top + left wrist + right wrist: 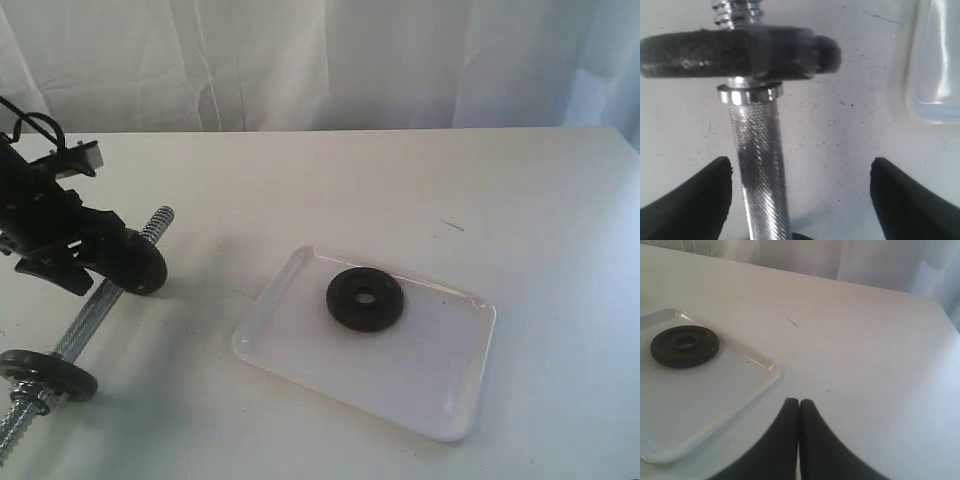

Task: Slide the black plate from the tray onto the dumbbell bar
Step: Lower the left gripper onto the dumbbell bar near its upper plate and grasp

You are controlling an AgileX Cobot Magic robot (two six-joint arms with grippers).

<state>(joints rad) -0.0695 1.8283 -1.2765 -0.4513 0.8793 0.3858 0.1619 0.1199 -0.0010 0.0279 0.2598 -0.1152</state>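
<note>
The black plate (365,298) (685,346) lies flat on the white tray (400,385) (705,400), toward its far side. The chrome dumbbell bar (95,305) (760,170) lies slantwise on the table at the left. It carries two other black discs, one near its far end (142,265) (735,52) and one near its close end (45,375). My left gripper (95,262) (800,167) is open, its fingers astride the bar's knurled middle just behind the far disc. My right gripper (799,402) is shut on nothing, above bare table beside the tray's corner, and does not show in the exterior view.
A white curtain (320,60) hangs behind the table's far edge. A corner of the tray (935,65) shows in the left wrist view, apart from the bar. A small dark mark (452,224) lies on the table beyond the tray.
</note>
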